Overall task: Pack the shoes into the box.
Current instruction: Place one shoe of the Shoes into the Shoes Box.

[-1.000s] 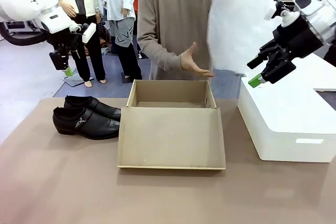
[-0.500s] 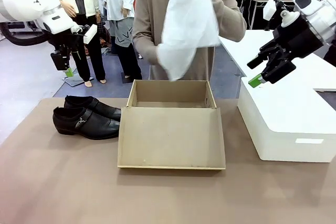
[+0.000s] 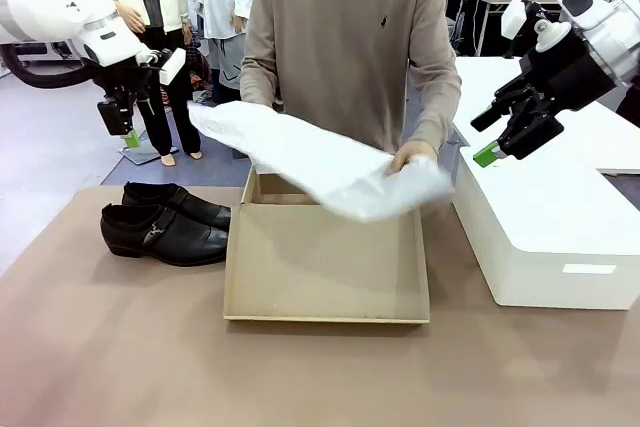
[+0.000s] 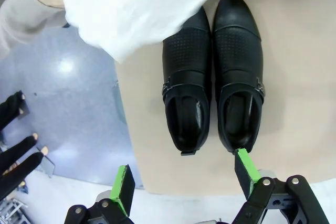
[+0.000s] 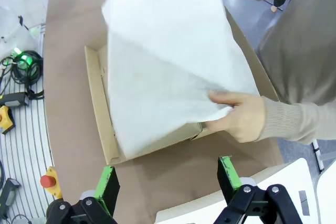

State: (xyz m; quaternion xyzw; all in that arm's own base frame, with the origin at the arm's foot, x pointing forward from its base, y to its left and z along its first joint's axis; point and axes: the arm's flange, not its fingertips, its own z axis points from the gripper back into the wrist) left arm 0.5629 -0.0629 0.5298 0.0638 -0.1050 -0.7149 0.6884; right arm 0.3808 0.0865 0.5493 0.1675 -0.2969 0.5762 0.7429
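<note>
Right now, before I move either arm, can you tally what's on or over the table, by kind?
Glossy black leather dress shoes: 2
Tan cardboard shoebox with flat flap lid: 1
Large smooth white box: 1
White tissue paper sheet, held by the person over the shoebox: 1
Total: 5

Bright, even light; soft shadows; glare on floor (image 4: 65,66); perhaps slight wide-angle distortion at edges.
</note>
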